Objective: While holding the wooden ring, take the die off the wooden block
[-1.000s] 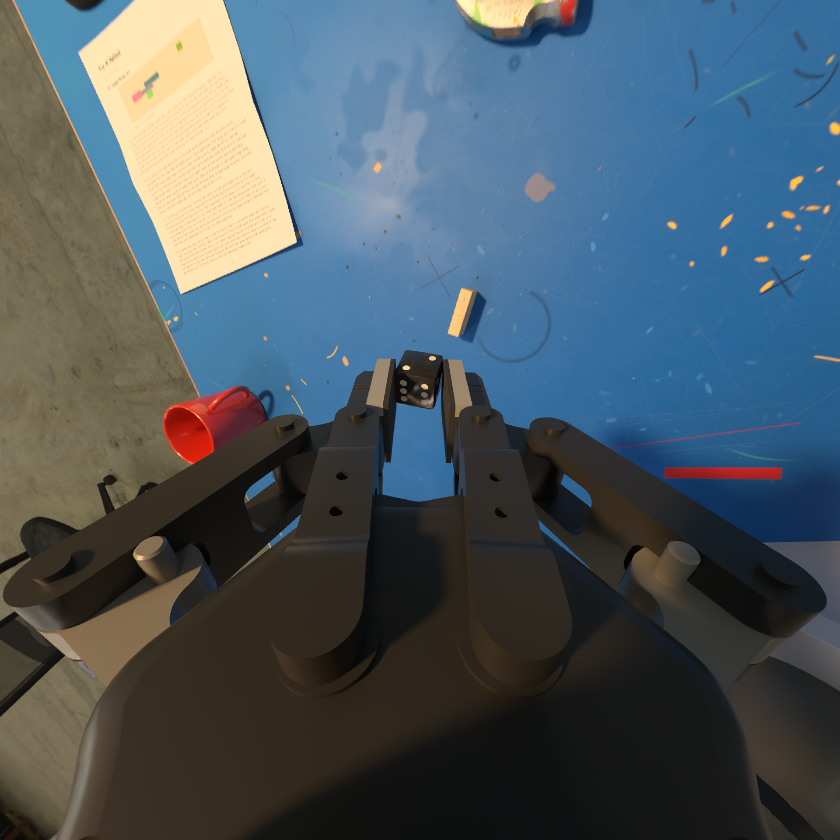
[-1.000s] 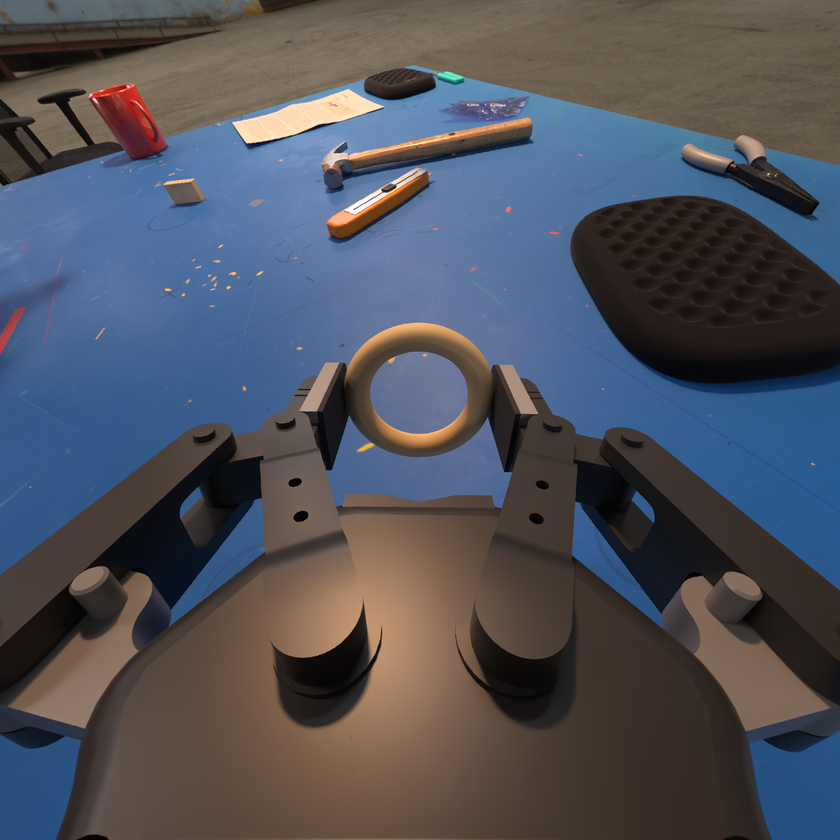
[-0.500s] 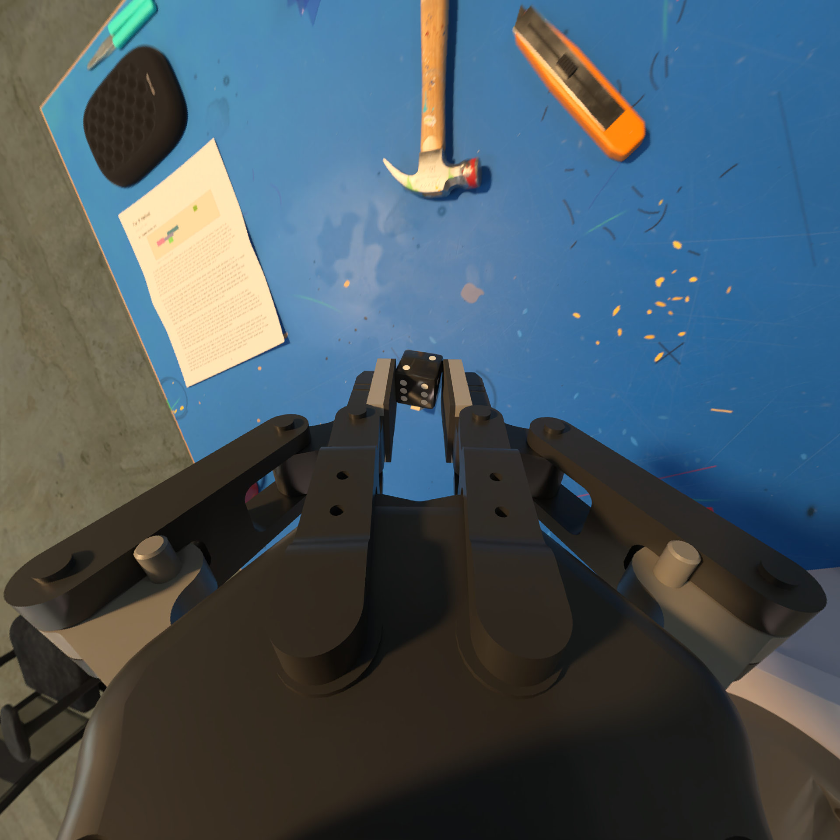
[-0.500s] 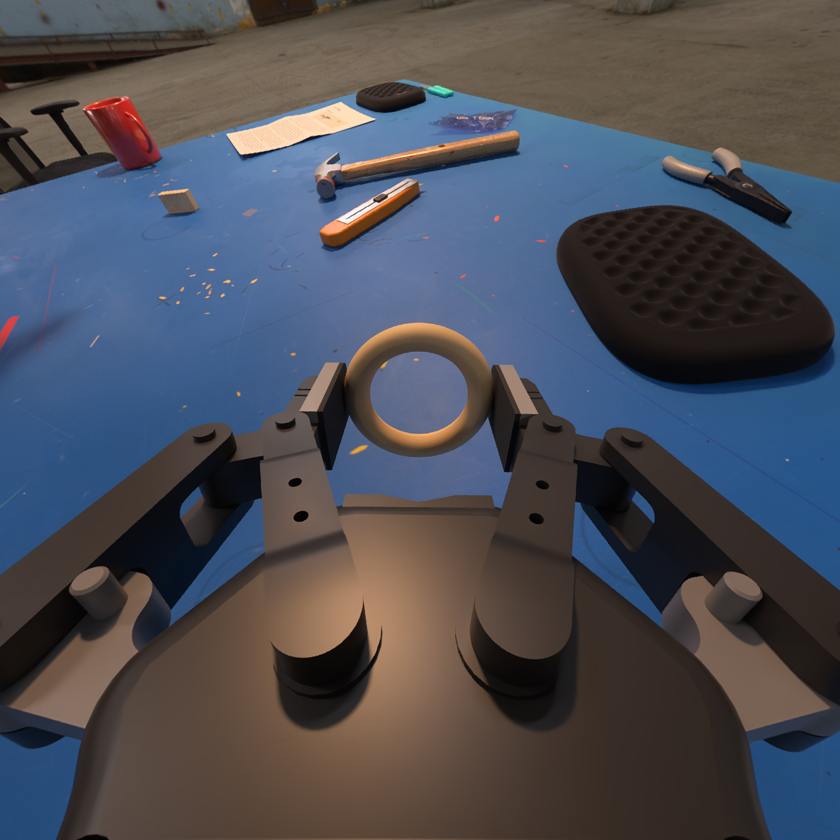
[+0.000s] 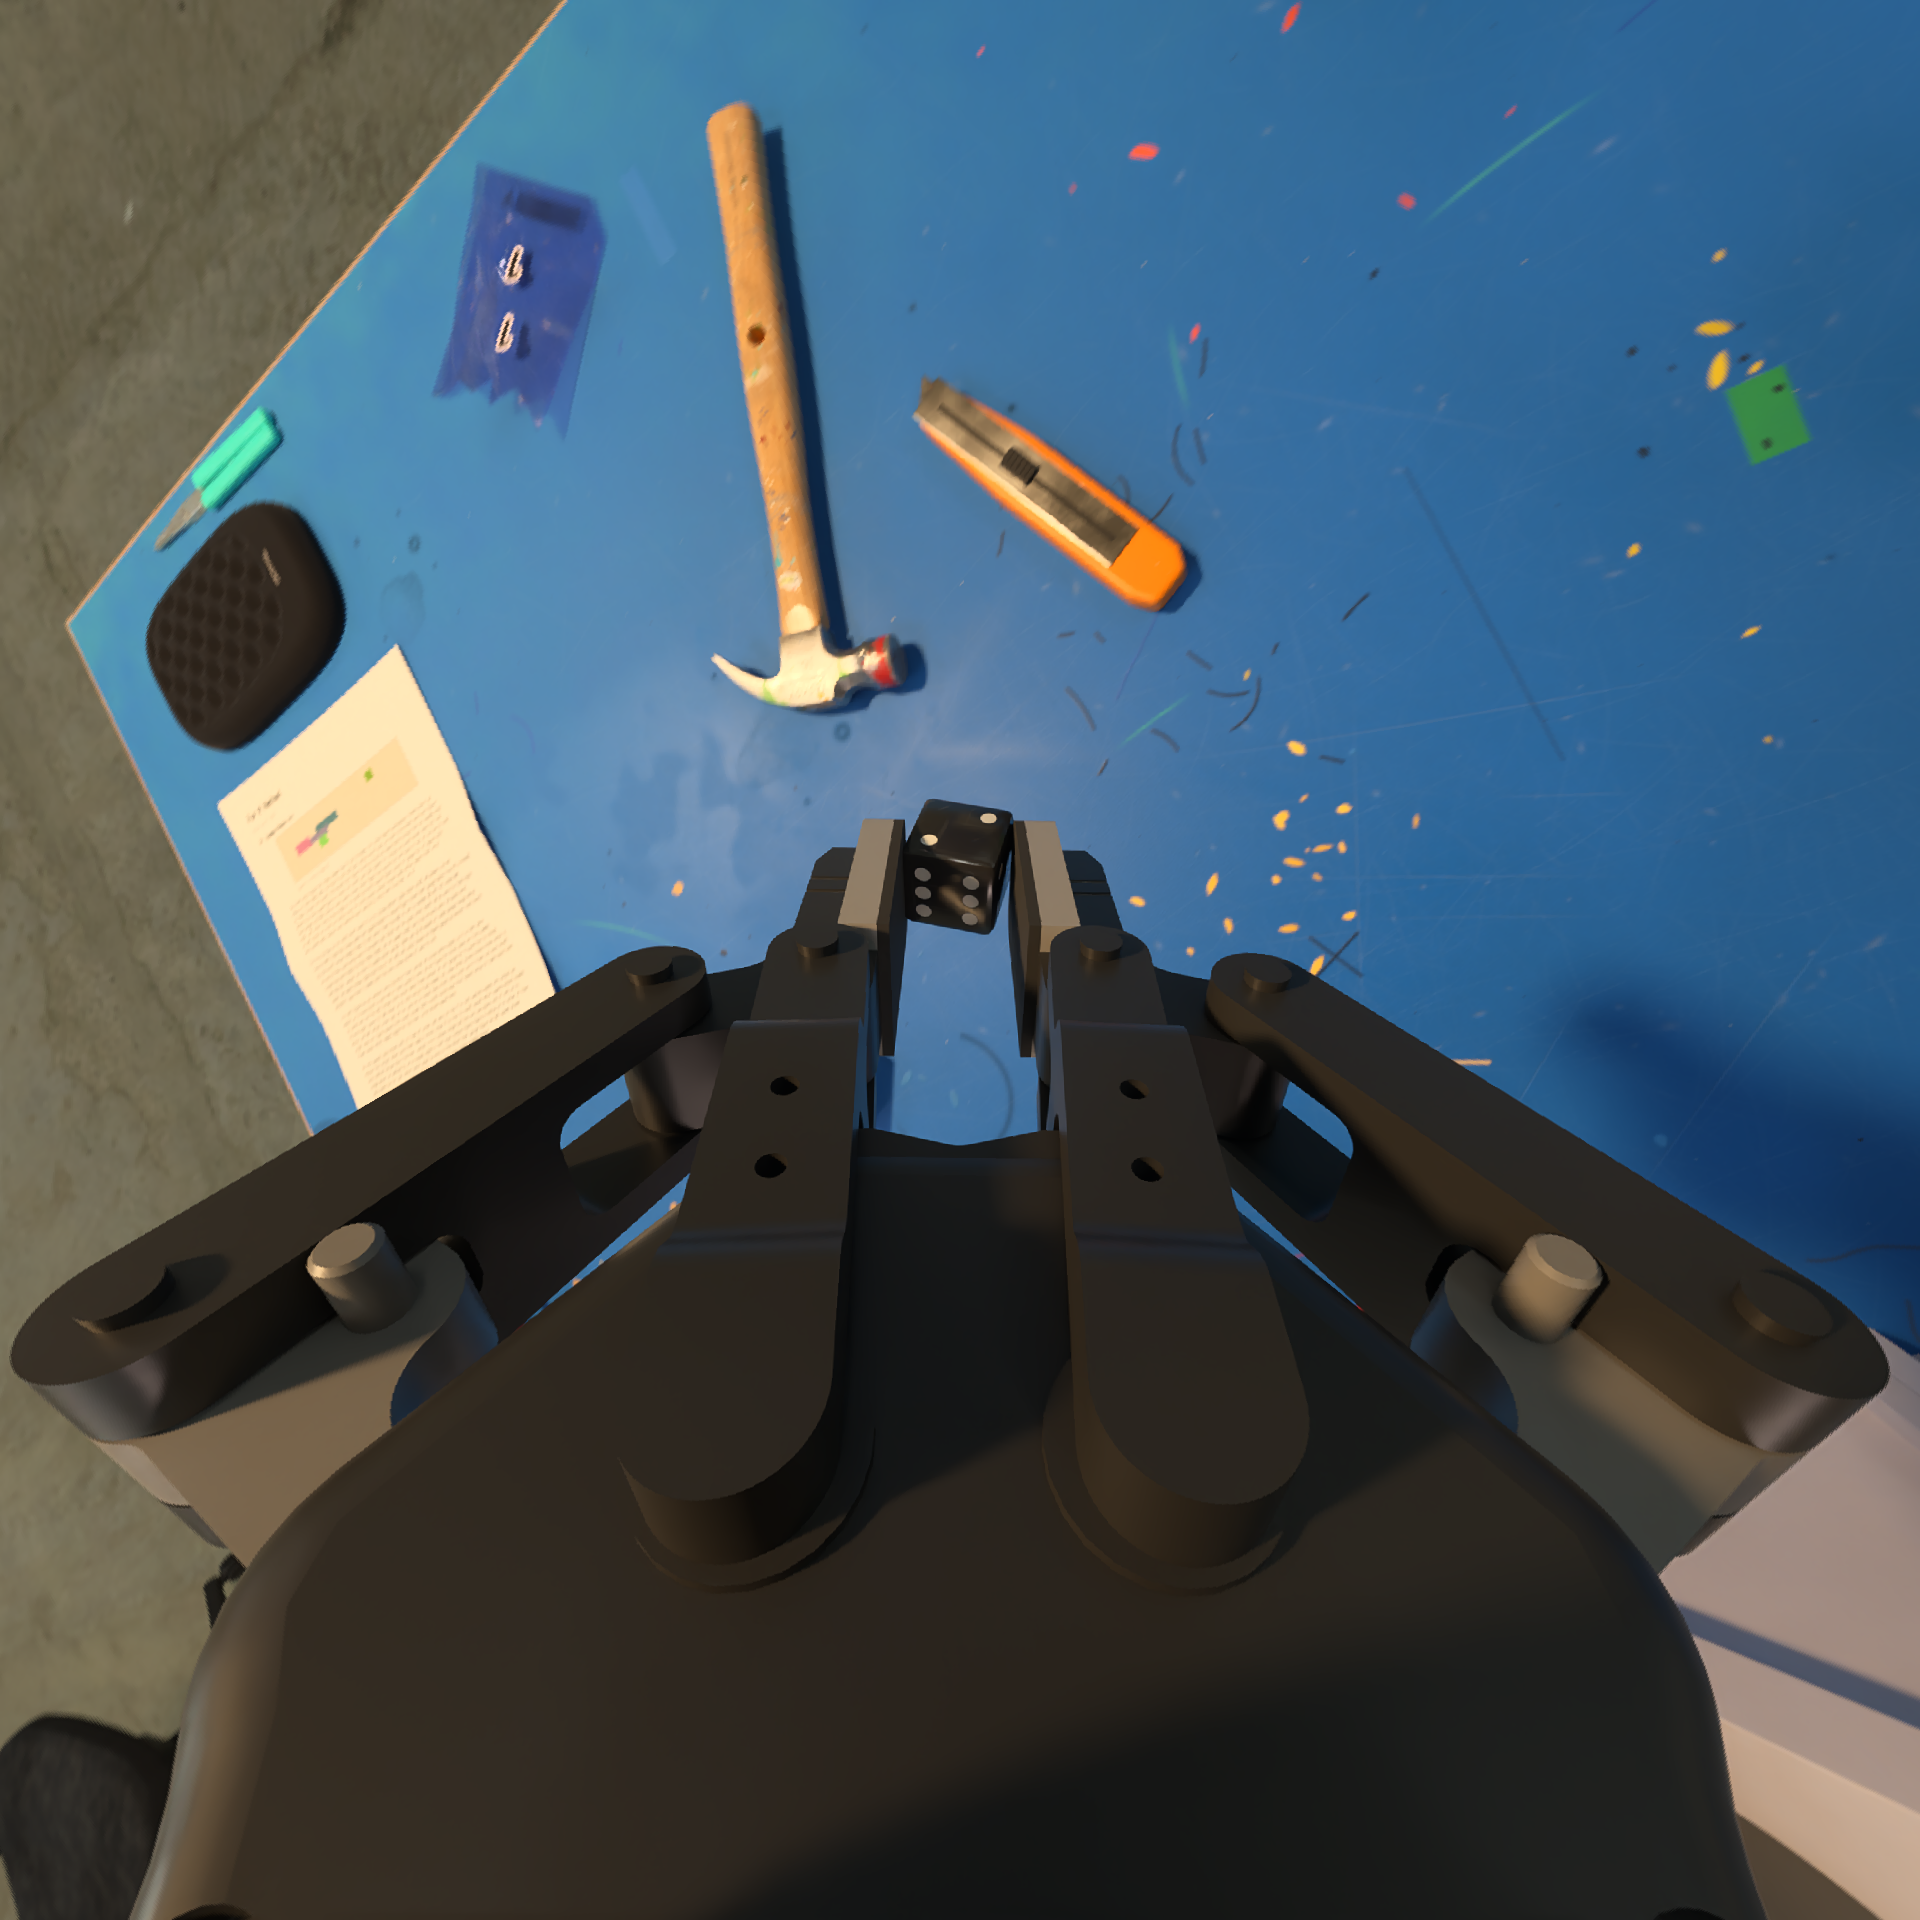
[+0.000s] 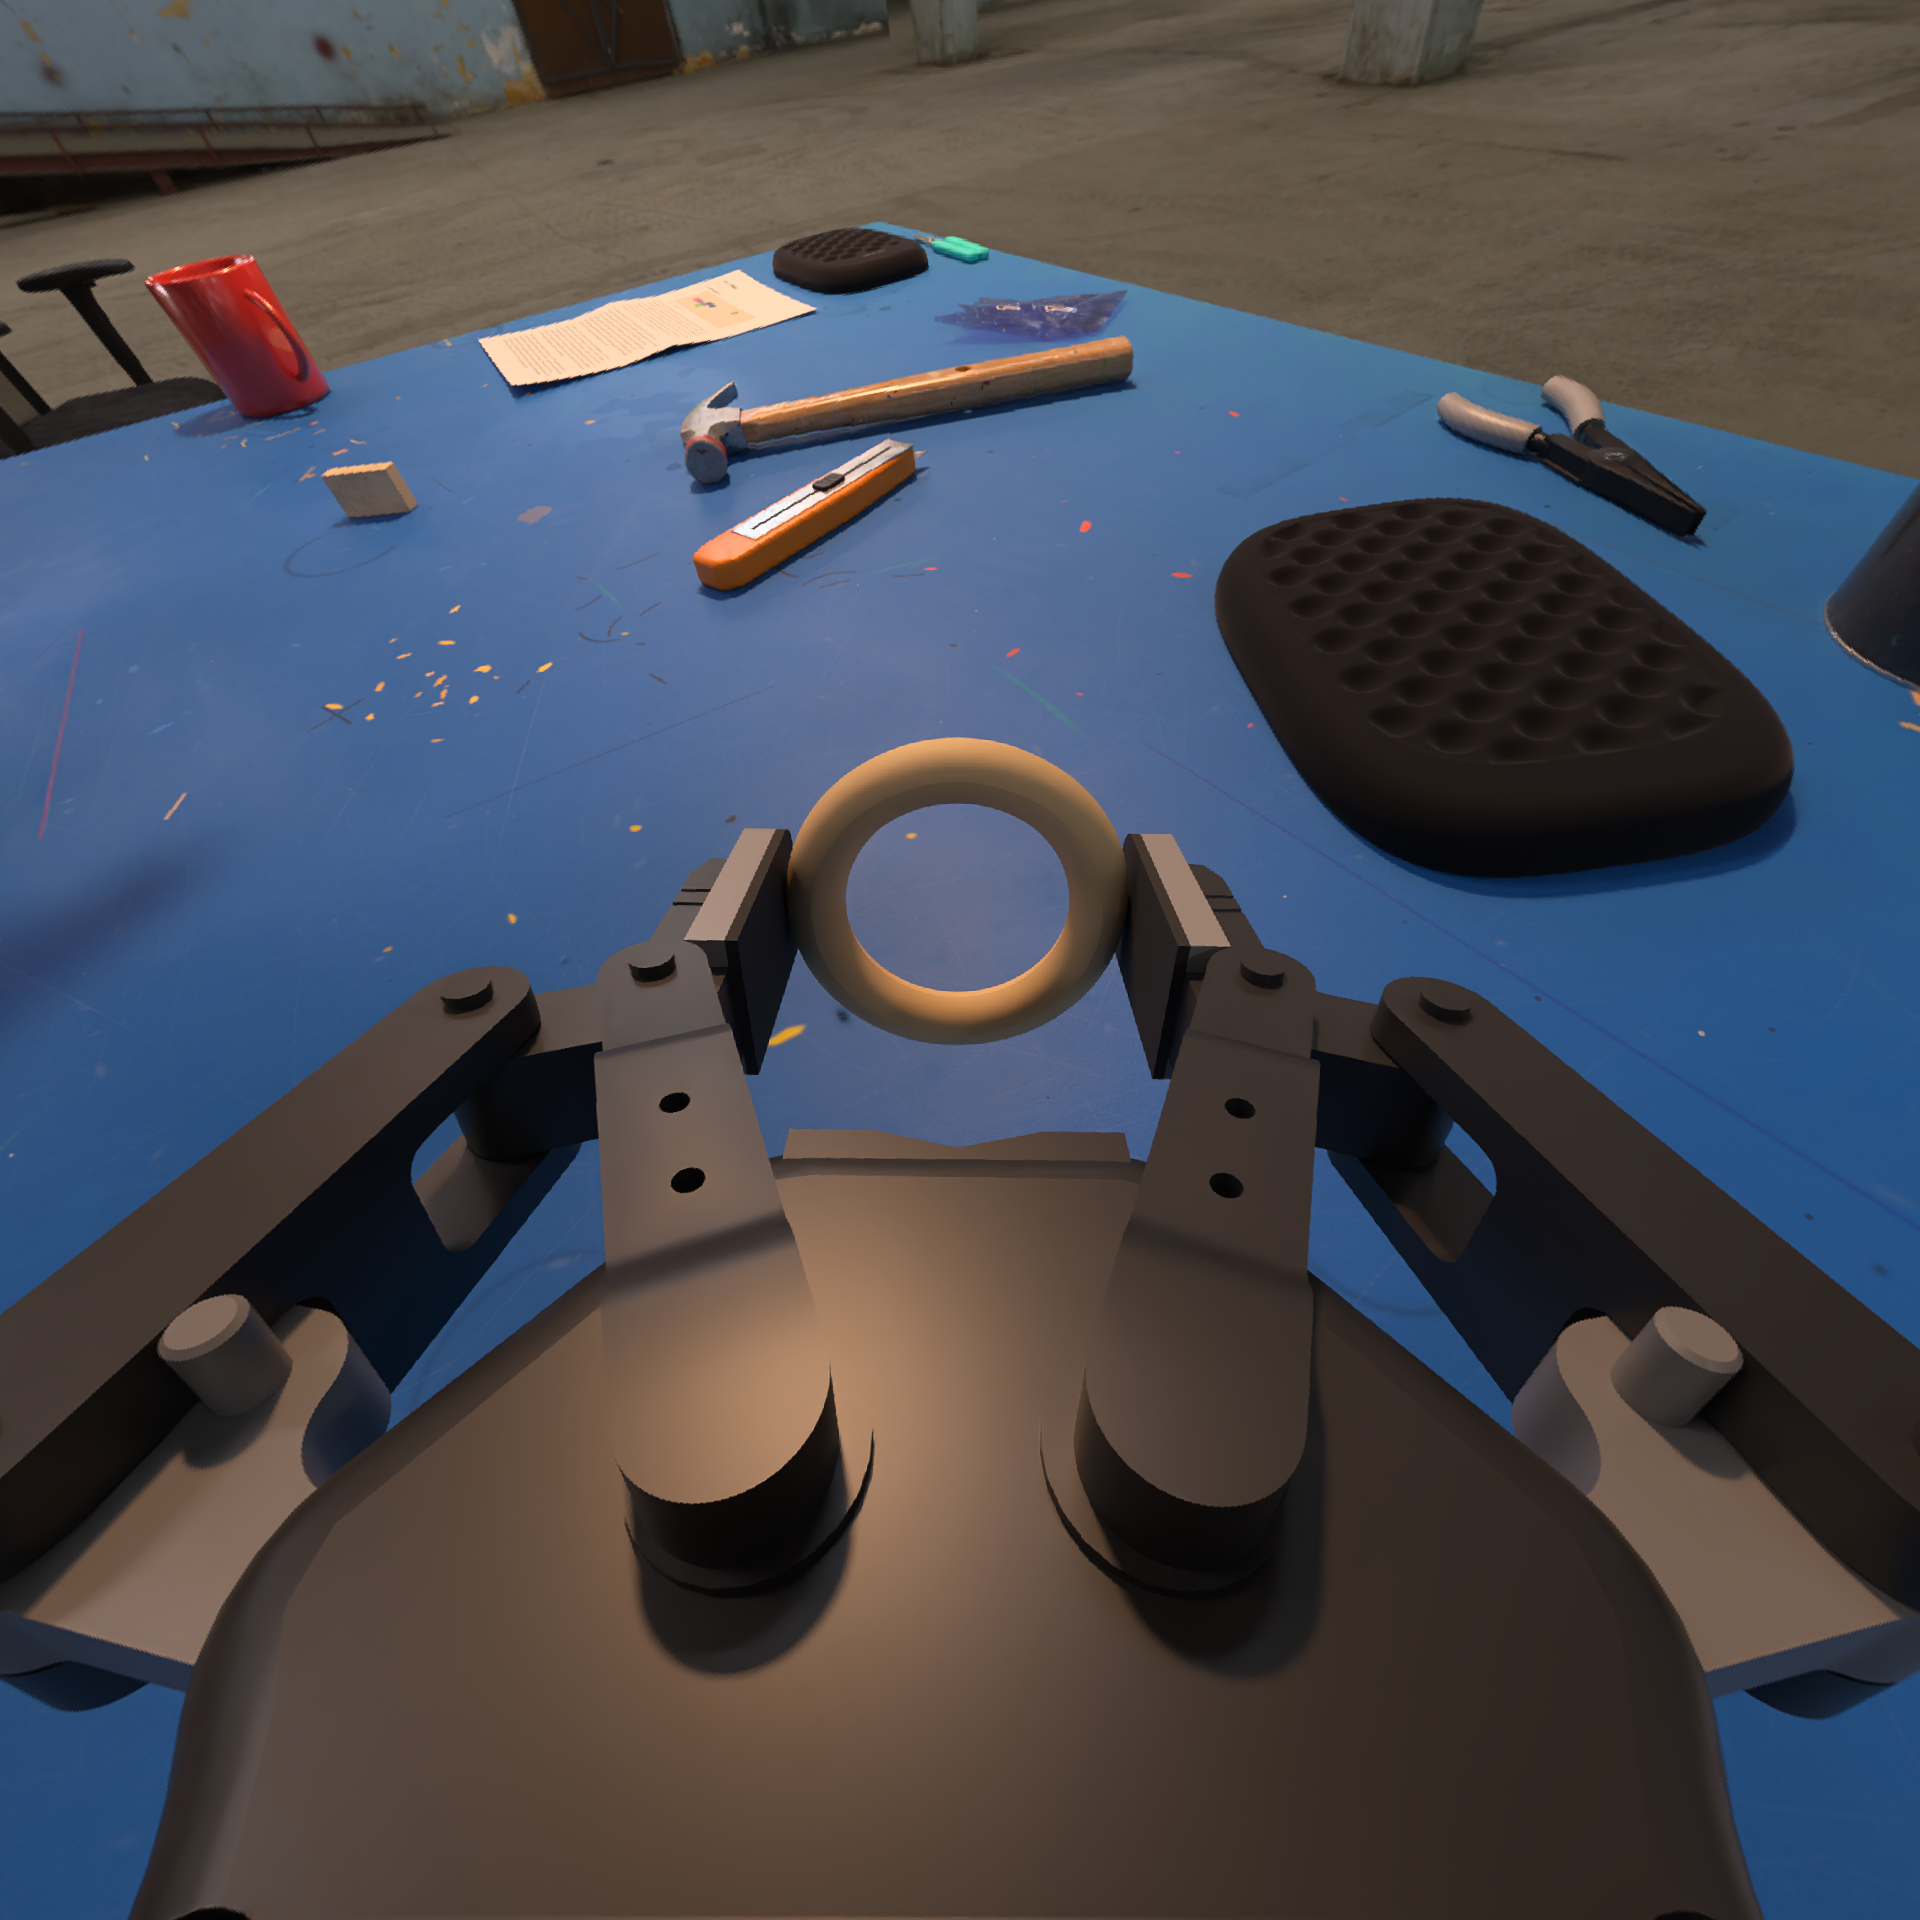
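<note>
Step in hand: carry-away. My left gripper (image 5: 956, 868) is clamped on the black die (image 5: 958, 864), one pad against each side face, and the die hangs well above the blue table (image 5: 1455, 727), clear of everything. My right gripper (image 6: 956, 899) is clenched on the wooden ring (image 6: 956, 889), pads pressing its outer rim at 9 and 3 o'clock, ring held off the surface with the table visible through its hole.

The wooden block (image 6: 369, 488) sits bare in the right wrist view, at about 10 o'clock from the ring, near the red mug (image 6: 239, 332). By my reading the removal itself is done; what remains is setting the die down.

Next move, as I judge it: lower the die onto a bare patch of table, away from the hammer (image 5: 790, 436) at 11 o'clock and the orange utility knife (image 5: 1049, 499) at 12 to 1 o'clock of it, then open. The grip spans little of the pads near their tips, so I want a slow descent. Right hand should do nothing but keep squeezing.

Against the earlier frames: a second ago the left wrist view showed the block just past the die and the mug at lower left; both are now out of that view, and hammer, knife and a blue bag (image 5: 520, 291) have come in. Grip on die and ring unchanged.
</note>
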### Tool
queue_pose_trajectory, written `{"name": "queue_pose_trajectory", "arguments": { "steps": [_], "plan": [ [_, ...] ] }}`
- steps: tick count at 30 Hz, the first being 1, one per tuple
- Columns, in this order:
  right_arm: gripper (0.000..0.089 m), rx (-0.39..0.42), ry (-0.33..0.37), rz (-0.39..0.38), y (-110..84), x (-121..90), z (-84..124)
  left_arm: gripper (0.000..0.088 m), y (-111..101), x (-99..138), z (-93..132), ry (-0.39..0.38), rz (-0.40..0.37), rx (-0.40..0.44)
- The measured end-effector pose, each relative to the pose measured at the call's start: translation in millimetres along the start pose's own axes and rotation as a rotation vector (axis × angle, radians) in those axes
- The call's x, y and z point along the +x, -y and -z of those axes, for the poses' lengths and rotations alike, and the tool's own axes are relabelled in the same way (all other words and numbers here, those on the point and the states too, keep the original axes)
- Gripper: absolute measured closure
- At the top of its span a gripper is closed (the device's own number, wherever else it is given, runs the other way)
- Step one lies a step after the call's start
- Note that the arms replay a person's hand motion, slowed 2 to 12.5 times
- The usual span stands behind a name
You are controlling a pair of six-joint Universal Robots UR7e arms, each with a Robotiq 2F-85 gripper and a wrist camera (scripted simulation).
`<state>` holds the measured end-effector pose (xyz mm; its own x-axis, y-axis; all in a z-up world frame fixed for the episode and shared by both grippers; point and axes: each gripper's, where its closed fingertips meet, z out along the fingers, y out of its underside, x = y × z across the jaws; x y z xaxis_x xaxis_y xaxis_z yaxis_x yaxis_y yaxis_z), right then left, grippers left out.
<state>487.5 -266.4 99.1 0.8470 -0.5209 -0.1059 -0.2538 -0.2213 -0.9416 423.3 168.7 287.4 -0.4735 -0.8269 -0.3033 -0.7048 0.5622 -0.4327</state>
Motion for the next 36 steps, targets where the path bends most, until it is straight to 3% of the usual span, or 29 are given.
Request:
{"name": "queue_pose_trajectory", "arguments": {
  "steps": [9,17,26,36],
  "plan": [
    [0.0345,0.026,-0.023,-0.015,3.9,7.5,6.2,0.0701,41.0,53.7,-25.2,-0.072,-0.095,0.091],
    [0.0345,0.051,-0.049,-0.031,6.9,16.3,13.0,0.0701,72.6,110.7,-61.0,-0.180,-0.169,0.153],
    [0.0345,0.090,-0.085,-0.053,11.4,27.8,23.0,0.0701,99.3,178.4,-106.4,-0.337,-0.219,0.183],
    [0.0345,0.142,-0.133,-0.074,17.3,42.0,37.5,0.0701,120.0,238.9,-149.3,-0.454,-0.255,0.194]
  ]
}}
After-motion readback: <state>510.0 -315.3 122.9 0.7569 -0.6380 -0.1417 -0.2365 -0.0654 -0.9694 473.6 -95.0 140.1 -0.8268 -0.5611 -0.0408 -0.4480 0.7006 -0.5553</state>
